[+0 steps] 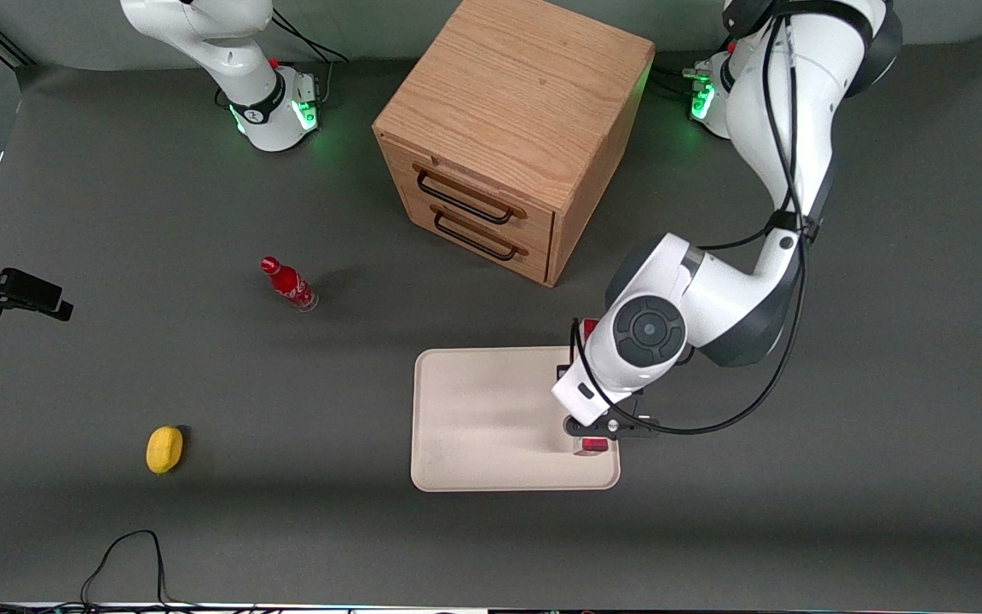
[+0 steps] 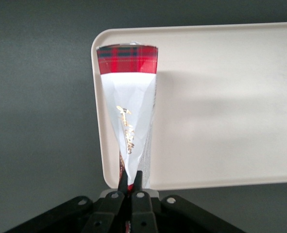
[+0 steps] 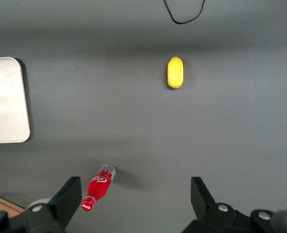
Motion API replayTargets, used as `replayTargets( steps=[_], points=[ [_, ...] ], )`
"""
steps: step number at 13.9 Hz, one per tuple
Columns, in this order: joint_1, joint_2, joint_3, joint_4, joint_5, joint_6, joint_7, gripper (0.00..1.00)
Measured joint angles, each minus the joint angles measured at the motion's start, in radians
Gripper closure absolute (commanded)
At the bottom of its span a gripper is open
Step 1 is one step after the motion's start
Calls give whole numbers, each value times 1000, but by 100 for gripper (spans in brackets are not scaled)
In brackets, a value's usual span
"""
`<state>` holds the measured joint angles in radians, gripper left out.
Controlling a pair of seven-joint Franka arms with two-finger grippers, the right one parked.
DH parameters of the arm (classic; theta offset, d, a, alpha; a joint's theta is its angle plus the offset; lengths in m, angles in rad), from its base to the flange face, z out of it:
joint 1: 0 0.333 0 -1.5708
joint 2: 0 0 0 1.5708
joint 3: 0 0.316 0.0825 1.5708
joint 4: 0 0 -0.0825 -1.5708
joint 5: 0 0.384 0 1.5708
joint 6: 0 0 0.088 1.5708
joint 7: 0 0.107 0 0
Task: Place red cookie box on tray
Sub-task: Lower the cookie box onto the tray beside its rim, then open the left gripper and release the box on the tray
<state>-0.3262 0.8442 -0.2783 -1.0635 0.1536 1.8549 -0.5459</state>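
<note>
The red cookie box point(image 2: 128, 111), white with a red tartan end, is clamped on its thin edge between the fingers of my gripper point(image 2: 131, 184), which is shut on it. It hangs along the short edge of the tray point(image 2: 221, 107) nearest the working arm's end of the table. From the front, the arm's wrist covers most of the box; only its red ends point(image 1: 595, 444) poke out over the cream tray point(image 1: 482, 418). The gripper point(image 1: 602, 424) is over that same tray edge. Whether the box touches the tray I cannot tell.
A wooden drawer cabinet point(image 1: 512, 136) stands farther from the front camera than the tray. A small red bottle point(image 1: 288, 284) and a yellow object point(image 1: 164, 448) lie toward the parked arm's end. A black cable point(image 1: 124, 554) loops at the table's near edge.
</note>
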Motion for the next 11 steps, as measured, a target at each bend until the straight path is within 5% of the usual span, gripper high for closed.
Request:
replayTargets(
  steps=[10, 11],
  points=[
    [0, 86, 31, 0, 1, 110, 8, 100],
    [0, 87, 31, 0, 2, 110, 8, 76]
  ],
)
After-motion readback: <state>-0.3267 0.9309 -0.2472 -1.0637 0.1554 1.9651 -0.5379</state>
